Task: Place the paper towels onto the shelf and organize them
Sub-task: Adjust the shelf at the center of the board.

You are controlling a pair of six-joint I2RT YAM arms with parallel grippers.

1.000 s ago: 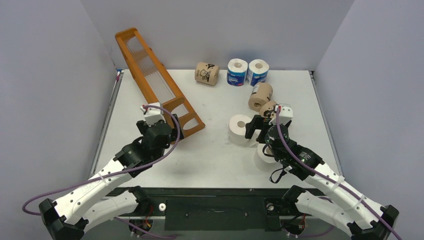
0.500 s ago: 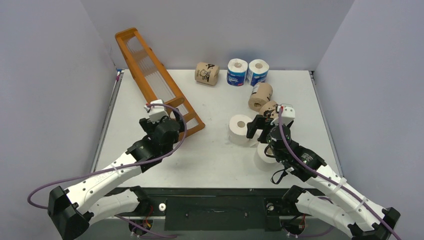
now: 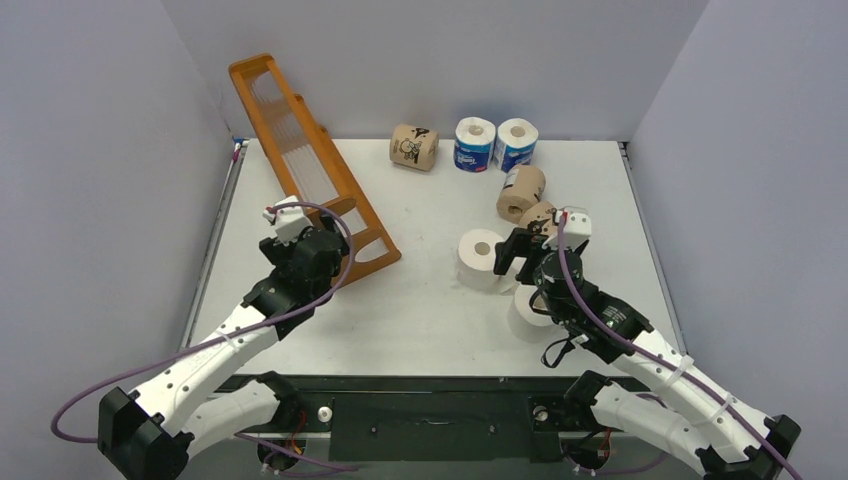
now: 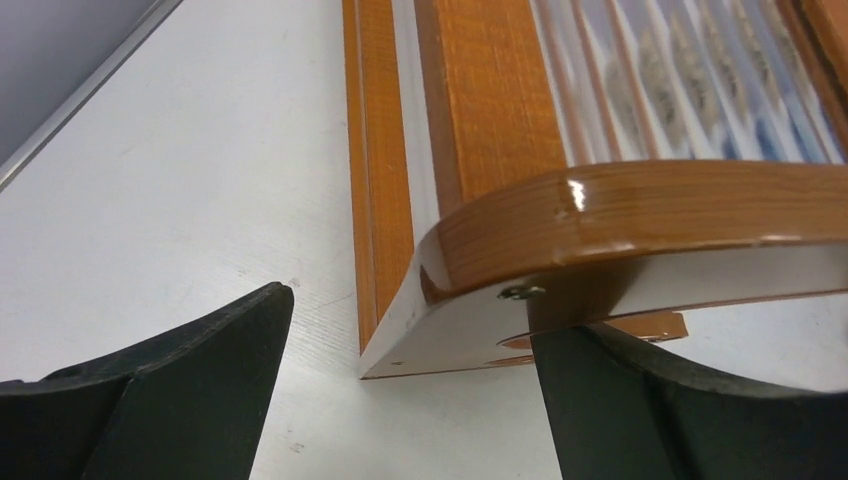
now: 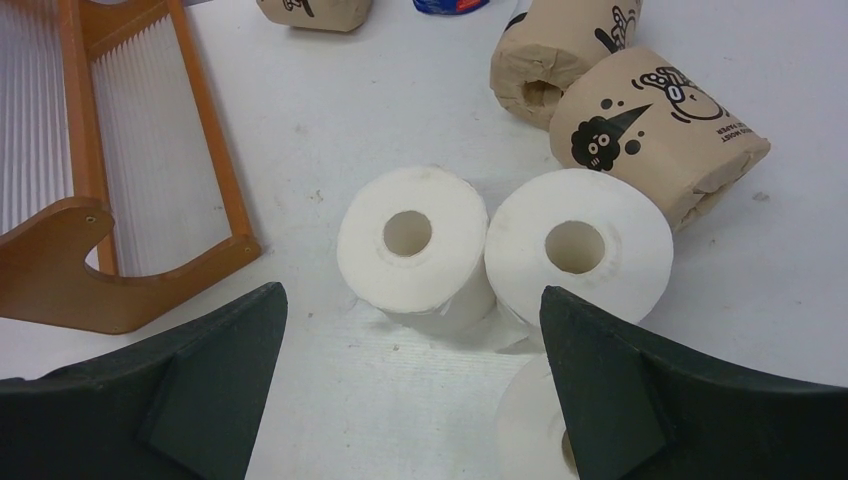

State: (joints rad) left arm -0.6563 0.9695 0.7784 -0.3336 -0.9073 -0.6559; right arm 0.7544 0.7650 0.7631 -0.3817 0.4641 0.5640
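Observation:
The shelf [image 3: 310,160] is an orange-brown wooden rack lying tilted at the table's left, its far end propped up on the back wall. My left gripper [image 3: 330,240] is open at the shelf's near end. In the left wrist view the side panel's [image 4: 620,210] corner sits between the jaws of my left gripper [image 4: 412,315]. My right gripper [image 3: 515,250] hovers open over the white paper towels. Two white rolls [image 5: 410,245] [image 5: 580,250] stand side by side ahead of my right gripper [image 5: 412,292]. A third white roll [image 5: 530,420] lies partly under its right finger.
Two brown-wrapped rolls [image 3: 521,190] [image 3: 538,215] lie just behind the white ones. Another brown roll [image 3: 413,146] and two blue-and-white rolls [image 3: 475,143] [image 3: 516,143] stand near the back wall. Grey walls close in the table on three sides.
My left arm swung left along the shelf's near end and its jaws narrowed a little. The shelf's near end shifted slightly left. The right arm stayed put.

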